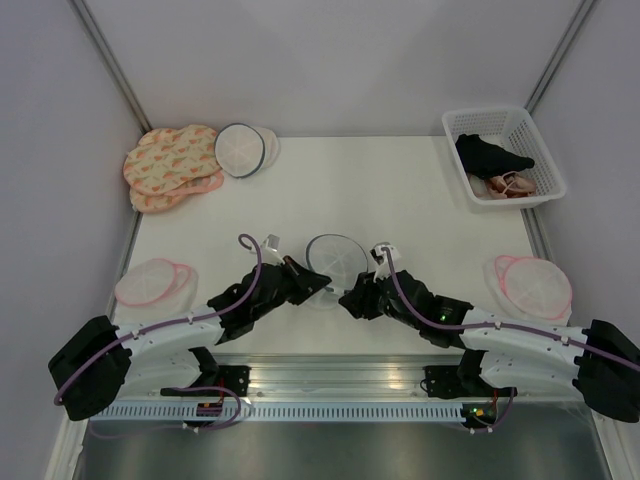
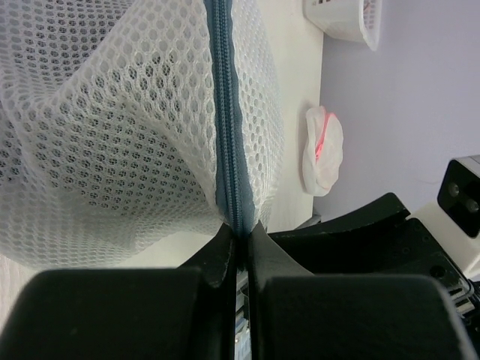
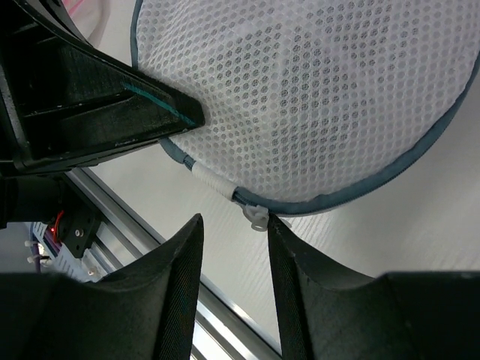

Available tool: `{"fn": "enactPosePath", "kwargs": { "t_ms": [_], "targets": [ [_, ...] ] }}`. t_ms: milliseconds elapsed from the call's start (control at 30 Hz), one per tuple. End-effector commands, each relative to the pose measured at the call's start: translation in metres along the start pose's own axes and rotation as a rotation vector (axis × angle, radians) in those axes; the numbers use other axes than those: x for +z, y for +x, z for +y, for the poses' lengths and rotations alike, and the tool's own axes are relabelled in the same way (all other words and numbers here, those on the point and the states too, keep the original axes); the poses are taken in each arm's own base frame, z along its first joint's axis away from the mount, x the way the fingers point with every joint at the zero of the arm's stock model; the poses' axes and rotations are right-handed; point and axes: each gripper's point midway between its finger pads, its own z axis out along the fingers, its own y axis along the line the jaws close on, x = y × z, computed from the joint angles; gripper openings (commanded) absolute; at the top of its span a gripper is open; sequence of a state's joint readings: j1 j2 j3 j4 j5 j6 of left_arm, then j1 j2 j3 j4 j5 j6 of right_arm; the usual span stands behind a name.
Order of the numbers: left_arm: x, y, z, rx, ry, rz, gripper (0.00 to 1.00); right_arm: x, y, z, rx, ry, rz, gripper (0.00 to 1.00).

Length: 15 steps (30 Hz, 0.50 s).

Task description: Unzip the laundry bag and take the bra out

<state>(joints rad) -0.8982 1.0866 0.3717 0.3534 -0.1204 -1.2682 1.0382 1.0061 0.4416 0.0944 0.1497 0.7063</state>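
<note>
**A:** Near the front edge of the desk (image 1: 420, 200), between the two arms, what is sitting there?

**B:** The laundry bag (image 1: 336, 260) is sitting there, white mesh with a grey rim. Both arms are reaching in to it from either side.

**A:** What is the left end effector (image 1: 312, 283) doing?

**B:** It is clenching on the grey zipper tape (image 2: 227, 135). In the left wrist view the two fingers are pressing together, and the tape is running up out of them across the mesh. The zipper is looking closed along the whole stretch in view.

**A:** And the right end effector (image 3: 234, 225)?

**B:** Its fingers are standing apart, gripping nothing. The small white zipper pull (image 3: 256, 217) is hanging off the rim right at the gap between the tips, close to one finger. I cannot tell whether it is touching.

**A:** Where is the bra lying?

**B:** A black garment (image 1: 490, 155) is lying in the white basket (image 1: 455, 125) at the far right corner, beside a pink-beige garment (image 1: 508, 185). Through the bag's mesh only pale grey shading is showing, so I cannot tell what is inside.

**A:** Is anything else lying about?

**B:** Pink round mesh bags are lying at the left edge (image 1: 152, 282) and the right edge (image 1: 533, 285). Patterned pink bags (image 1: 172, 165) and a flat white round bag (image 1: 240, 150) are resting at the far left.
</note>
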Motion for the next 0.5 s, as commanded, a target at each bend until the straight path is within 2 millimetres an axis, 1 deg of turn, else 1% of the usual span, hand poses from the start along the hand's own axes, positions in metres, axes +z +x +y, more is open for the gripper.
{"fn": "enactPosePath", "kwargs": {
  "t_ms": [0,33,133,167,233,267,300,333,467],
  "targets": [
    [-0.005,0.004,-0.015,0.022,0.076,0.027,0.02,0.006,-0.021,0.018,-0.005,-0.04,-0.055,0.45],
    [-0.006,0.005,-0.013,0.021,0.074,0.032,0.02,0.007,-0.021,0.017,-0.007,-0.036,-0.053,0.45],
    [-0.01,0.005,-0.014,0.023,0.082,0.031,0.02,0.009,-0.022,0.013,-0.007,-0.014,-0.06,0.39],
    [-0.011,0.004,-0.015,0.024,0.084,0.029,0.02,0.008,-0.023,0.013,-0.006,-0.012,-0.068,0.32],
    [-0.014,0.005,-0.012,0.035,0.076,0.031,0.02,0.006,-0.025,0.009,-0.006,0.005,-0.076,0.24],
    [-0.015,0.004,-0.011,0.039,0.074,0.028,0.02,0.004,-0.027,0.011,-0.007,0.001,-0.081,0.15],
    [-0.016,0.004,-0.01,0.042,0.075,0.029,0.02,0.003,-0.027,0.009,-0.009,0.009,-0.08,0.1],
    [-0.018,0.006,-0.006,0.047,0.069,0.033,0.02,0.0,-0.028,0.009,-0.013,0.013,-0.079,0.0],
    [-0.023,0.006,-0.003,0.073,0.07,0.038,0.02,-0.005,-0.025,0.005,-0.03,0.023,-0.061,0.0]
  ]
}}
